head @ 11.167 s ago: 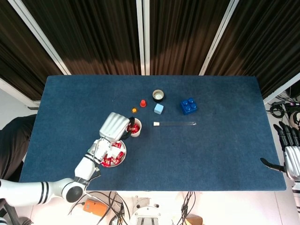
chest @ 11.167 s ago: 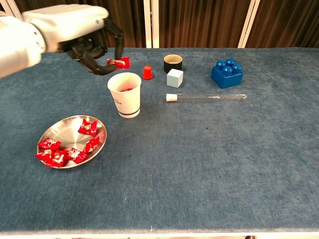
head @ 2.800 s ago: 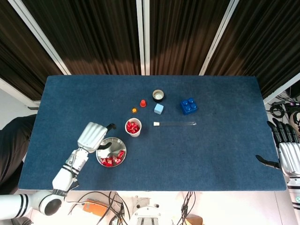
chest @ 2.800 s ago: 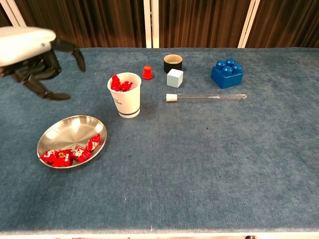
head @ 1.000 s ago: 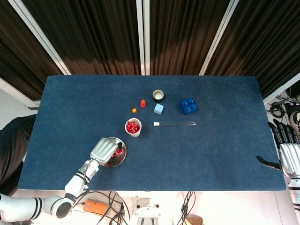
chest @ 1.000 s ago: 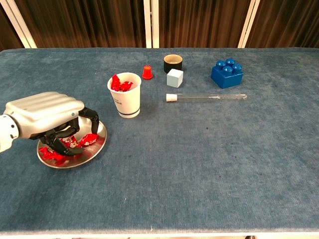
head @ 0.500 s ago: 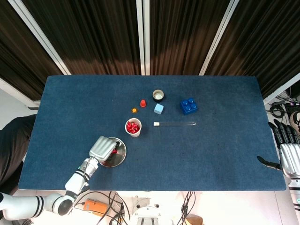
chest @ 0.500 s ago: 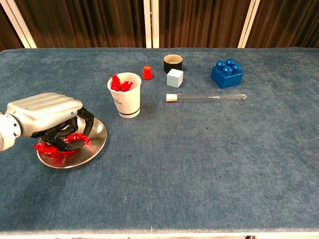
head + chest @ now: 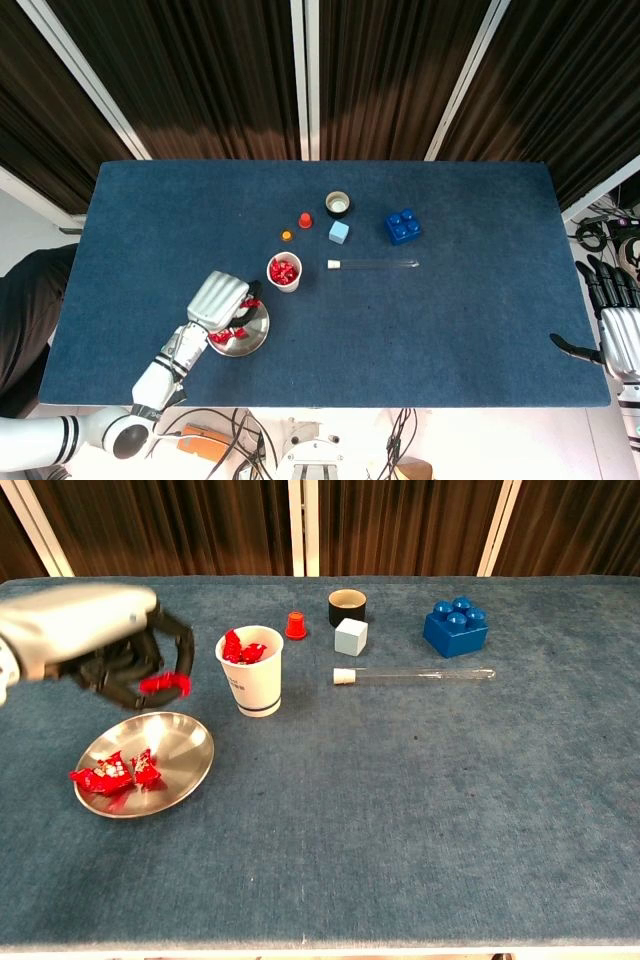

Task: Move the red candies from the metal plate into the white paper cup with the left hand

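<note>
My left hand [image 9: 105,645] hangs above the metal plate [image 9: 180,745], raised off it, and pinches a red candy [image 9: 165,685] in its fingertips. From the head view the left hand [image 9: 220,302] covers the plate's [image 9: 252,338] left part. A few red candies [image 9: 110,772] lie at the plate's left side. The white paper cup [image 9: 251,675] stands just right of the hand, with red candies [image 9: 242,647] heaped to its rim; it shows in the head view too, the cup [image 9: 284,272]. My right hand [image 9: 612,325] hangs raised at the table's right edge, fingers apart, holding nothing.
Behind the cup stand a small red cap [image 9: 295,625], a black-rimmed small cup [image 9: 347,607] and a pale blue cube [image 9: 351,636]. A blue toy brick [image 9: 455,627] sits further right. A glass test tube [image 9: 413,675] lies right of the cup. An orange cap [image 9: 286,236] shows in the head view.
My left hand has risen from the plate with one red candy pinched, moving up and toward the cup. Fewer candies lie in the plate. The right hand has stayed put.
</note>
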`<state>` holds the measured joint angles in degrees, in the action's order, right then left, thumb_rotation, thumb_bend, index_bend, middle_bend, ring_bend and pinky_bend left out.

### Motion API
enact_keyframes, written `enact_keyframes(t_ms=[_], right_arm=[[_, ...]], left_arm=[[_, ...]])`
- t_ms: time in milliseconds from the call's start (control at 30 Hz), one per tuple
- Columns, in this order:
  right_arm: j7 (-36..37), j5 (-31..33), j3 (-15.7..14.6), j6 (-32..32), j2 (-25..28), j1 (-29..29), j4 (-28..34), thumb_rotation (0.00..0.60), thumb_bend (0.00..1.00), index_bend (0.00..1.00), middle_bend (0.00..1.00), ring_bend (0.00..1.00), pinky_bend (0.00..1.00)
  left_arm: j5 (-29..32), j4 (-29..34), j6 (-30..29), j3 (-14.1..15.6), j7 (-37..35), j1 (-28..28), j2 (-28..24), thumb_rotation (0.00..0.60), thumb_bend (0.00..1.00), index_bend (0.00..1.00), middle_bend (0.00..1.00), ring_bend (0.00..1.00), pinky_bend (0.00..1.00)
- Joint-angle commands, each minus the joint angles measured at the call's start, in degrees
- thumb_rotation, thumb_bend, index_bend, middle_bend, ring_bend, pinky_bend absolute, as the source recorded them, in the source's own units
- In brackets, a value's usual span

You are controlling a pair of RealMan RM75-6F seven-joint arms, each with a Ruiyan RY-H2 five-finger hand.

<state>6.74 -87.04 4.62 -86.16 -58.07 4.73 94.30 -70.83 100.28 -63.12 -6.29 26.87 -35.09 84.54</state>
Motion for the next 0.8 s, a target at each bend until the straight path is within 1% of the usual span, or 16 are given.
enact_keyframes(t_ms=[33, 167, 300, 367, 467, 667, 733, 800], right_arm=[[0.2, 0.0, 0.0, -0.2, -0.1, -0.1, -0.2, 0.6, 0.19, 0.0, 0.03, 0.0, 0.1], [0.7, 0.1, -0.1, -0.3, -0.2, -0.4, -0.6, 0.6, 0.18, 0.0, 0.03, 0.0, 0.1], [1.2, 0.3, -0.1, -0.4, -0.2, -0.6, -1.0, 0.6, 0.19, 0.0, 0.03, 0.0, 0.1], [1.4, 0.4, -0.1, -0.4, -0.2, -0.6, -1.2, 0.6, 0.19, 0.0, 0.03, 0.0, 0.1], [1.8, 0.5, -0.1, -0.3, -0.3, -0.7, -1.6, 0.6, 0.18, 0.0, 0.03, 0.0, 0.1], [2.2, 0.6, 0.0, 0.1, -0.5, -0.5, -2.0, 0.6, 0.19, 0.0, 0.03, 0.0, 0.1], [2.3, 0.7, 0.0, 0.3, -0.5, -0.4, -2.2, 0.6, 0.19, 0.0, 0.03, 0.0, 0.1], [2.3, 0.8, 0.0, 0.4, -0.6, -0.4, -2.2, 0.6, 0.19, 0.0, 0.03, 0.0, 0.1]], left_arm=[[1.1, 1.6, 0.4, -4.0, 0.5, -2.7, -0.5, 0.6, 0.37, 0.55, 0.9, 0.85, 0.78], [5.5, 0.6, 3.3, -7.6, 2.7, -6.7, 1.3, 0.6, 0.36, 0.55, 0.9, 0.85, 0.78], [10.5, -1.9, 5.5, -9.5, 5.4, -10.2, 3.7, 0.6, 0.36, 0.55, 0.9, 0.85, 0.78], [12.5, -2.8, 6.0, -10.0, 6.3, -11.4, 4.7, 0.6, 0.35, 0.55, 0.9, 0.85, 0.78], [15.3, -4.1, 6.6, -10.1, 7.2, -12.9, 5.9, 0.6, 0.35, 0.55, 0.9, 0.85, 0.78], [19.4, -6.8, 6.7, -9.3, 8.7, -14.5, 7.4, 0.6, 0.34, 0.55, 0.9, 0.85, 0.78], [20.1, -7.1, 6.4, -8.9, 9.0, -14.8, 7.5, 0.6, 0.33, 0.54, 0.9, 0.85, 0.78], [20.5, -7.4, 5.9, -8.5, 9.3, -14.9, 7.5, 0.6, 0.31, 0.5, 0.9, 0.85, 0.78]])
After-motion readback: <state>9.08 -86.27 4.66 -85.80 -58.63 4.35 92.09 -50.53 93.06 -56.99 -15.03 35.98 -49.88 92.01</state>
